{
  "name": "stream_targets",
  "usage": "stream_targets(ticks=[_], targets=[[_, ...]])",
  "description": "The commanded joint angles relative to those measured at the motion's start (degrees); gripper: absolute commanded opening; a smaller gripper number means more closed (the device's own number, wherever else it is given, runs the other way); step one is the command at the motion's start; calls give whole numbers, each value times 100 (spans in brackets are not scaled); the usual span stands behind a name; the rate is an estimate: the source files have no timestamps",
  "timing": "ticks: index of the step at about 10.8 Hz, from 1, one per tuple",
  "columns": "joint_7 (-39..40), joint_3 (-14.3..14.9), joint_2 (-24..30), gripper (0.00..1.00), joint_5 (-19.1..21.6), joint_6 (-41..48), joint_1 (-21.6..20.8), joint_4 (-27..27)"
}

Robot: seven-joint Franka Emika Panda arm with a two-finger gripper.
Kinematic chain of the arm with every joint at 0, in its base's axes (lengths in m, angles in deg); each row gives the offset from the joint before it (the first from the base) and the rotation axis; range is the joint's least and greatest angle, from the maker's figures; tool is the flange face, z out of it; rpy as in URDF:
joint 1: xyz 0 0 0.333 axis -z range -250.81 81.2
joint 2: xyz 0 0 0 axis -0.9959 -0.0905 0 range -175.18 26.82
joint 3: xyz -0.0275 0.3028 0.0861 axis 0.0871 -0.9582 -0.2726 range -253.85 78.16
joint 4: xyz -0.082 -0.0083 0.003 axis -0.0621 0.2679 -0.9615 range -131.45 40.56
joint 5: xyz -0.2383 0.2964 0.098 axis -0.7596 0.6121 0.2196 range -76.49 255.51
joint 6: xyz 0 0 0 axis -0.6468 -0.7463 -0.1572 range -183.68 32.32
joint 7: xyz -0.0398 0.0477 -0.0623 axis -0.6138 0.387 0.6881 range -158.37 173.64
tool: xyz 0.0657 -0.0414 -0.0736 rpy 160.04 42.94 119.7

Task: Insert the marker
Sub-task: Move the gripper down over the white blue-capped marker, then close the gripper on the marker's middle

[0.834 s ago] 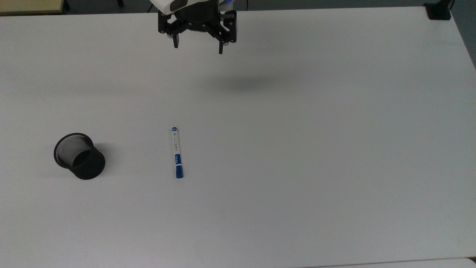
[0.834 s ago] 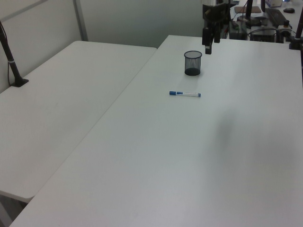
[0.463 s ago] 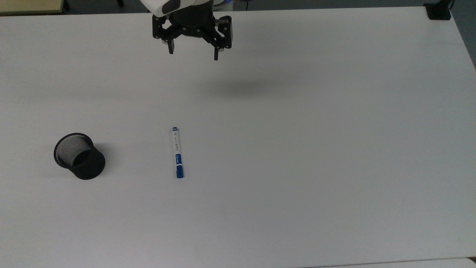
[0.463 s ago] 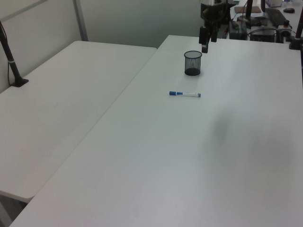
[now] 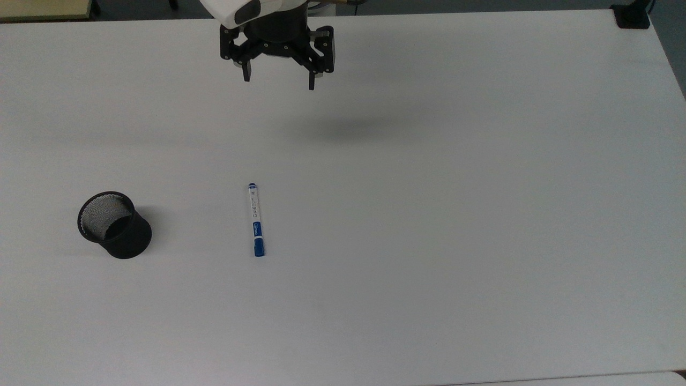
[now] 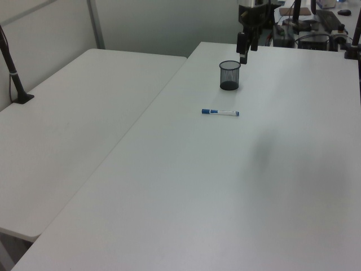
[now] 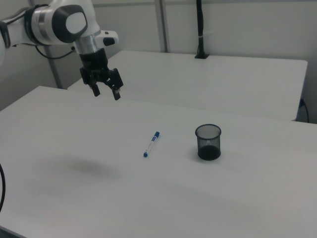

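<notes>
Pincer (image 5: 277,83): black, two-fingered, spread wide and empty, hanging high over the desk (image 5: 455,214), well apart from the marker.

Risks, judged: the round barrel may roll or skid under an off-centre squeeze; a grip near one end could tip it, so it strikes the rim of the mesh cup (image 5: 114,225) instead of entering.

Marker (image 5: 255,220): slim white barrel, blue cap, blue label band, small blue end. Lies flat on the desk, in the top view right of the upright black cup, not touching it.
</notes>
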Motion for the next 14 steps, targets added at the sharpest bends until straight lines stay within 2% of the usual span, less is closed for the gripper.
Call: stream_targets(ticks=[1,6,8,9,12,14], targets=[[536,44,-517,100,-18,-915,17,-67],[853,53,-1291,100,-36,-1953,482,3],[1055,62,-1590,92,-88,-2270,623,38],[1047,53,-1766,88,-254,-2471,632,38],[994,53,-2170,69,-335,-2797,606,64],[776,53,-2390,64,-335,-3402,597,65]])
